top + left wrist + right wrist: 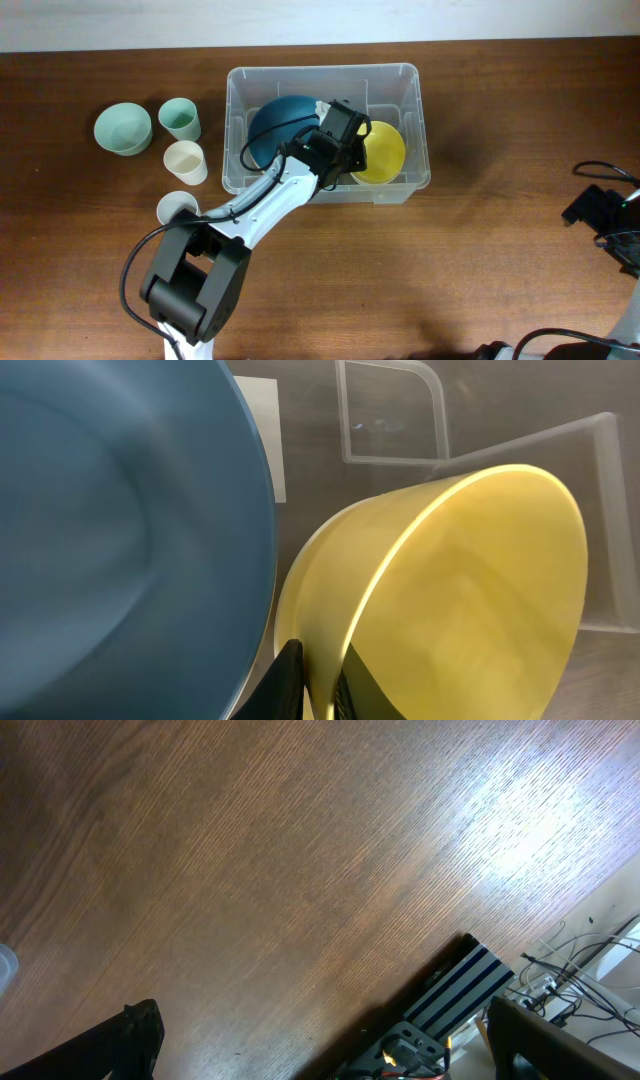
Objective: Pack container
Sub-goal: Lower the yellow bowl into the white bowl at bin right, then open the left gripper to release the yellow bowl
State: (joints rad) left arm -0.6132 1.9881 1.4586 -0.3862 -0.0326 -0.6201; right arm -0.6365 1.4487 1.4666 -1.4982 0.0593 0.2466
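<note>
Clear plastic container [322, 70] sits upper centre of the overhead frame on the wooden table [470, 280]. A dark blue bowl [275, 120] and a yellow bowl [385, 150] lie side by side inside it. Left hand [350, 148] reaches into the container, pinched tight on the yellow bowl's rim (rim between both fingers in the wrist view). Right hand [330, 1035] is at the right edge, fingers wide apart, holding nothing. Mint bowl [123, 128] and three cups [186, 160] are at upper left.

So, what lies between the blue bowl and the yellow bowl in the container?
The left claw, down inside the container, stands between blue bowl and yellow bowl; the overhead view shows it.
</note>
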